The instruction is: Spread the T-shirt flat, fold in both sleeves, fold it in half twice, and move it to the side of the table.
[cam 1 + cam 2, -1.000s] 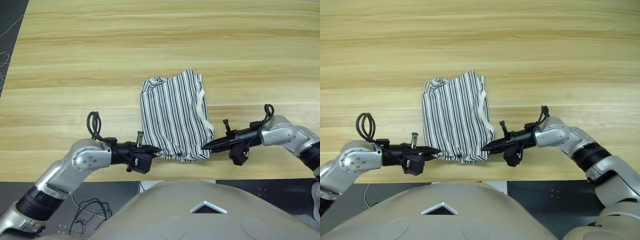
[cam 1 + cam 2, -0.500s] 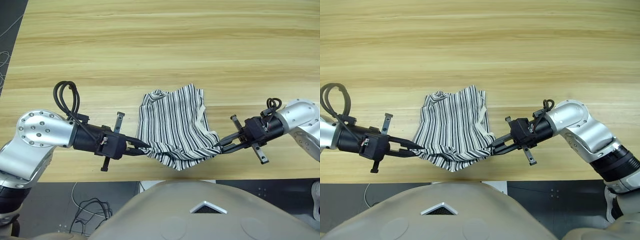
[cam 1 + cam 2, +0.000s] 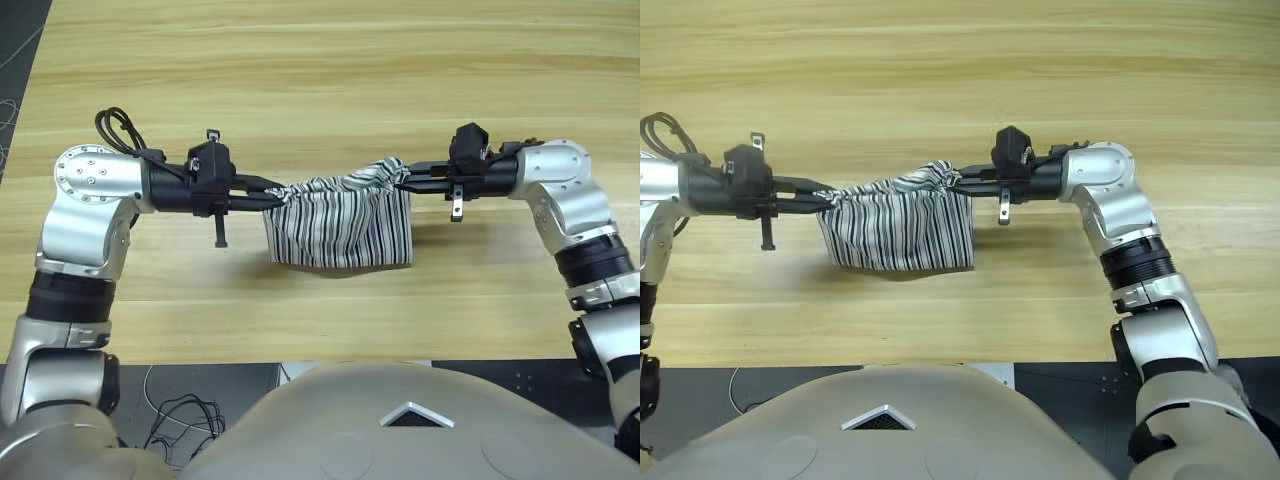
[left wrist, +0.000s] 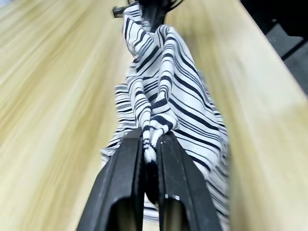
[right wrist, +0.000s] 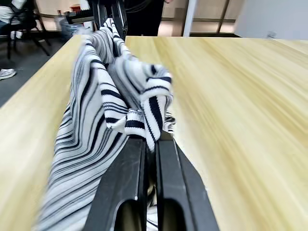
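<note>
My two grippers hold the striped T-shirt [image 3: 340,225] between them over the wooden table [image 3: 320,60]. My left gripper [image 3: 268,195] is clamped tight on a bunched corner at the shirt's left end, jaws pressed together with only fabric between them. My right gripper [image 3: 408,180] pinches the opposite corner the same way. The top edge runs bunched and slack from one gripper to the other, and the rest of the cloth sags below in a folded panel; whether its lower edge touches the tabletop I cannot tell. Dark floor [image 3: 15,110] with loose cables lies past the table's left edge
</note>
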`<state>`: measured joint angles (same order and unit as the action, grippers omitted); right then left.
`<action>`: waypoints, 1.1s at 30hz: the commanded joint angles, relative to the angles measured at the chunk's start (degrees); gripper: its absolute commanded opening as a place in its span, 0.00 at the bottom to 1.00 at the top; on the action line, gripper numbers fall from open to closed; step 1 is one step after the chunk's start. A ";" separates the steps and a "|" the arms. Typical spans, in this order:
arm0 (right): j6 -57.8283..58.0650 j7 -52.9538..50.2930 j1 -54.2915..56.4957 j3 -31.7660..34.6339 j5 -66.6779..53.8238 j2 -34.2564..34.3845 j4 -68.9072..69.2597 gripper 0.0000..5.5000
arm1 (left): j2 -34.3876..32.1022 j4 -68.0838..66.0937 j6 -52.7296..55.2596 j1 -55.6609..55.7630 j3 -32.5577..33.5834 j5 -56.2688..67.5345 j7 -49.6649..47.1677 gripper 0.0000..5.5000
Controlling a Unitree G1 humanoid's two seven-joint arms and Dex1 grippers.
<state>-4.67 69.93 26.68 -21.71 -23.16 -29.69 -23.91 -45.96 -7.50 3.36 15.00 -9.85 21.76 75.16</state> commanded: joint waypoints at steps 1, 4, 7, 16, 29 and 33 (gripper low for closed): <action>-4.83 0.31 2.88 0.38 6.23 2.57 -8.06 0.02 | 3.80 -11.52 -0.03 6.58 -1.86 -4.93 -0.97 0.06; -8.60 0.25 3.71 0.51 10.27 4.57 -14.30 0.02 | 7.28 -21.09 -0.10 10.99 -3.25 -8.79 -2.06 0.06; -11.80 -0.66 4.59 0.43 14.36 6.00 -20.11 0.09 | 10.13 -31.46 -2.54 13.93 -4.44 -13.25 -3.95 0.11; -16.85 -21.15 13.01 6.11 23.38 8.98 -34.15 0.25 | 11.00 -56.26 -12.06 24.63 2.06 -19.19 -19.66 0.25; -10.58 -16.40 -0.17 1.94 17.98 21.64 -6.94 0.25 | 9.98 -57.28 -15.22 23.50 11.34 -15.96 -18.97 0.25; -10.66 -18.83 -0.71 -1.03 21.37 26.28 -12.13 0.25 | 10.78 -55.82 -15.64 23.91 11.20 -16.39 -18.72 0.25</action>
<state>-15.95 52.37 25.82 -21.86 -3.68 -4.83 -33.16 -35.77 -64.67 -11.70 38.66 1.15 6.07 56.89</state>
